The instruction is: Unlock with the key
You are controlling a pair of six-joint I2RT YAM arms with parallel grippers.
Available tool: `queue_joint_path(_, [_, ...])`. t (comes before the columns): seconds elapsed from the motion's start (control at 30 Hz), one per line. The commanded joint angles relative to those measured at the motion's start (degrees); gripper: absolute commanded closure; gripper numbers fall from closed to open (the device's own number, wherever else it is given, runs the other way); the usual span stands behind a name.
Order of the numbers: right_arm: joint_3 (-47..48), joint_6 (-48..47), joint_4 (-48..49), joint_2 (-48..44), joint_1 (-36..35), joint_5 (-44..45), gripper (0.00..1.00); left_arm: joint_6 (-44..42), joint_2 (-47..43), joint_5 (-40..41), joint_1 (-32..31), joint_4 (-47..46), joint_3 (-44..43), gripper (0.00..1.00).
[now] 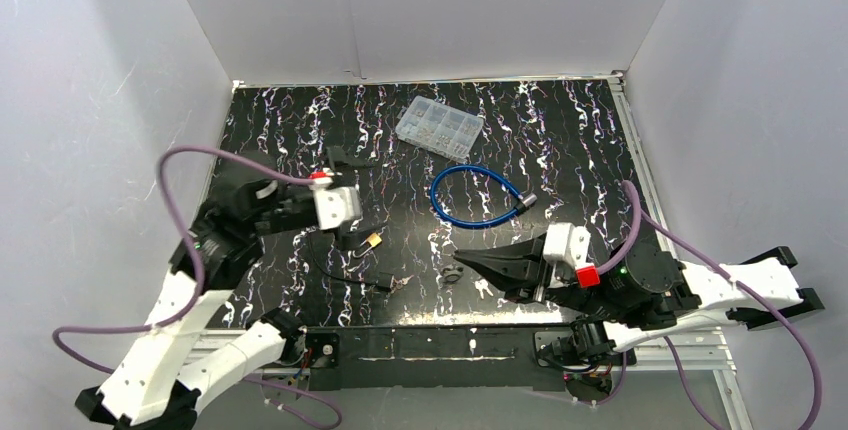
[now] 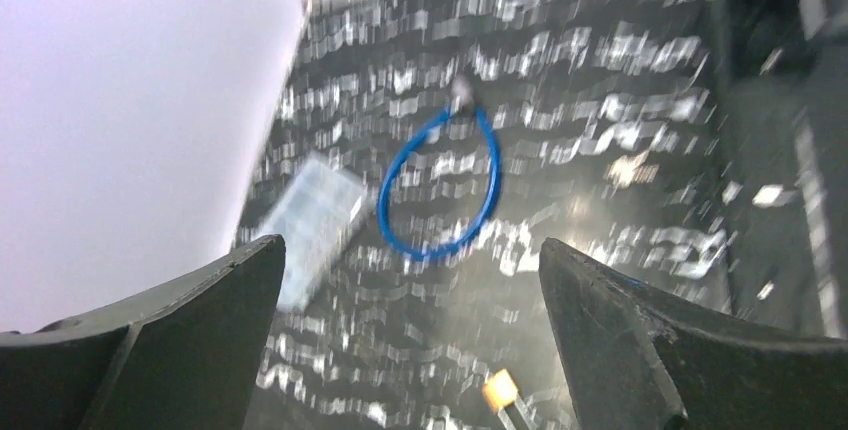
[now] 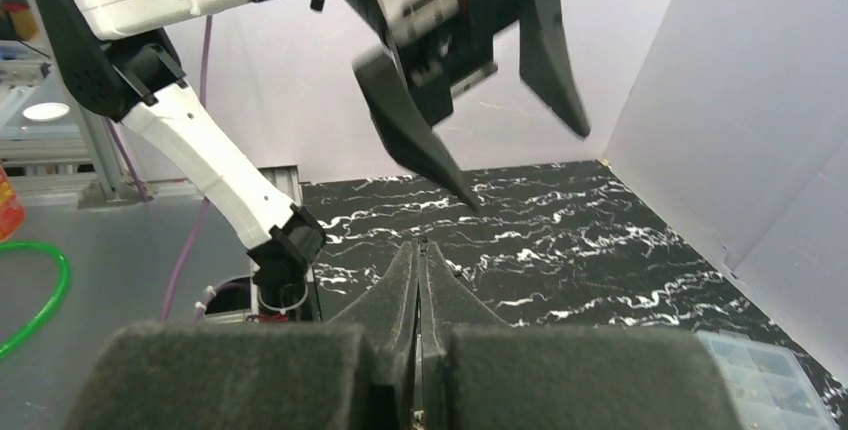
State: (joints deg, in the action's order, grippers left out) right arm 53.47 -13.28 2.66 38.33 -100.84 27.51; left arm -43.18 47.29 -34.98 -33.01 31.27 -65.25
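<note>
A small brass padlock [image 1: 372,240] lies on the black marbled mat, just right of my left gripper [image 1: 352,202]. That gripper hangs above the mat with its jaws wide open and nothing between them. In the blurred left wrist view the padlock [image 2: 500,388] shows low between the open fingers of the left gripper [image 2: 412,245]. A thin dark item with a metal end [image 1: 388,283], possibly the key, lies nearer the front. My right gripper [image 1: 462,255] is held above the mat, shut, pointing left. In the right wrist view its fingers [image 3: 420,250] are pressed together with nothing seen between them.
A blue cable loop [image 1: 478,195] lies mid-mat and appears in the left wrist view [image 2: 440,185]. A clear compartment box [image 1: 438,125] sits behind it. A small dark piece [image 1: 452,273] lies by the right fingertips. White walls enclose three sides.
</note>
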Motion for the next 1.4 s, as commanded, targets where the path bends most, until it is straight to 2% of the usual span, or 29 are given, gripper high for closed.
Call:
queue_joint_path(0.0, [1.58,0.77,6.03,2.28,-8.02,-3.64,0.99,22.20,1.63,-15.69,-0.20,-1.07,-7.01,0.02])
queue_joint_path(0.07, [2.75,1.16,6.24,4.29,-6.24,-5.86,0.99,27.70,2.79,-21.39,-0.23,-3.10,-8.60,0.02])
queue_joint_path(0.2, [3.48,1.30,10.37,7.34,-3.72,-8.73,0.99,33.73,2.58,-25.03,-0.27,-8.87,-8.44,0.03])
queue_joint_path(0.33, [4.20,0.27,13.55,9.75,-2.11,-9.57,0.99,36.06,3.26,-31.88,-0.34,-8.82,-9.87,0.17])
queue_joint_path(0.43, [5.35,-0.25,13.87,10.78,-1.46,-10.44,0.99,33.86,3.13,-35.88,-0.38,-4.53,-11.24,0.21])
queue_joint_path(0.5, [6.05,-0.29,13.15,11.00,-1.23,-10.89,0.99,29.24,2.72,-35.41,-0.37,1.87,-12.29,0.19])
queue_joint_path(0.6, [6.78,-0.26,12.47,10.93,-1.04,-11.24,0.99,25.06,1.62,-32.26,-0.37,5.73,-12.68,0.18])
queue_joint_path(0.77, [7.41,-1.60,13.51,11.81,-0.94,-10.12,0.99,26.71,1.09,-31.35,-0.36,5.20,-12.94,0.40])
queue_joint_path(0.9, [7.44,-3.64,15.24,13.28,-0.87,-8.09,0.99,27.73,1.11,-31.46,-0.32,5.18,-13.10,0.47])
queue_joint_path(1.37, [7.41,-7.02,20.04,15.42,0.58,-5.69,0.99,29.61,0.27,-36.00,-0.37,4.46,-11.45,0.48])
